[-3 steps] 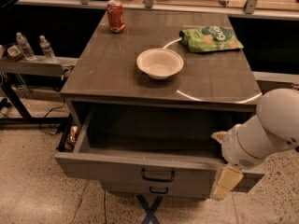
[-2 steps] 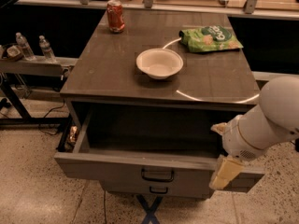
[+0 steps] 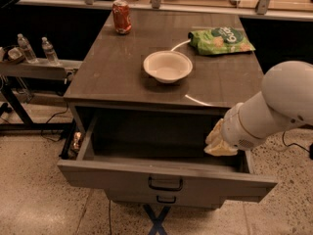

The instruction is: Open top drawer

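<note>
The top drawer [image 3: 112, 176] of the grey cabinet stands pulled well out, so its deep grey box is exposed and looks empty. Its small dark pull handle [image 3: 165, 183] sits at the middle of the wide front panel. My gripper [image 3: 218, 142], cream-coloured at the end of the white arm [image 3: 279, 106], hangs over the right rear part of the drawer box, just under the cabinet top's front edge. It holds nothing that I can see.
On the cabinet top [image 3: 112, 77] are a white bowl [image 3: 167, 66], a red can [image 3: 122, 16] and a green snack bag [image 3: 220, 39]. A lower drawer's handle [image 3: 166, 199] shows beneath. A shelf with water bottles [image 3: 36, 50] stands to the left.
My gripper has risen from the drawer front's right end and moved back over the open box. The drawer stays pulled out.
</note>
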You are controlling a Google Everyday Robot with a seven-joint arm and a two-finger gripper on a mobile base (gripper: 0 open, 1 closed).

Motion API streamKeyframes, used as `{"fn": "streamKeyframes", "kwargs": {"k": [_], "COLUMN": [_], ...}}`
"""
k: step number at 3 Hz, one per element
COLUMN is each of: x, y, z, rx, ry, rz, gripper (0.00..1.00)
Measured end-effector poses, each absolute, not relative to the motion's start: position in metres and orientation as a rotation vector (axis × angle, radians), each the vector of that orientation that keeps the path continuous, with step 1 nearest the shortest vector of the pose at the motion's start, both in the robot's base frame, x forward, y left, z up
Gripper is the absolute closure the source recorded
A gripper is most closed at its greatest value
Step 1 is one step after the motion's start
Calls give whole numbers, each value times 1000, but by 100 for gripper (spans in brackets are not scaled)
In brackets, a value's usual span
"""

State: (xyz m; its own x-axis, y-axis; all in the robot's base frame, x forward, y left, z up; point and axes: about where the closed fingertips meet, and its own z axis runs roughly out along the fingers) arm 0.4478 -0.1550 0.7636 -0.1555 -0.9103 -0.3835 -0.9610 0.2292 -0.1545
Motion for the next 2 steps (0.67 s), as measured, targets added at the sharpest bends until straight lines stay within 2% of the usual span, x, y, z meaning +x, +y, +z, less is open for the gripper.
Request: {"fn": "streamKeyframes", "kwargs": {"k": [1,2], "x": [458,470], "y": [-145,-136], "z": [749,728], "rx": [-1696,-1674], "ry": [2104,2086], "rz": [185,171], "gripper": [92,100]}}
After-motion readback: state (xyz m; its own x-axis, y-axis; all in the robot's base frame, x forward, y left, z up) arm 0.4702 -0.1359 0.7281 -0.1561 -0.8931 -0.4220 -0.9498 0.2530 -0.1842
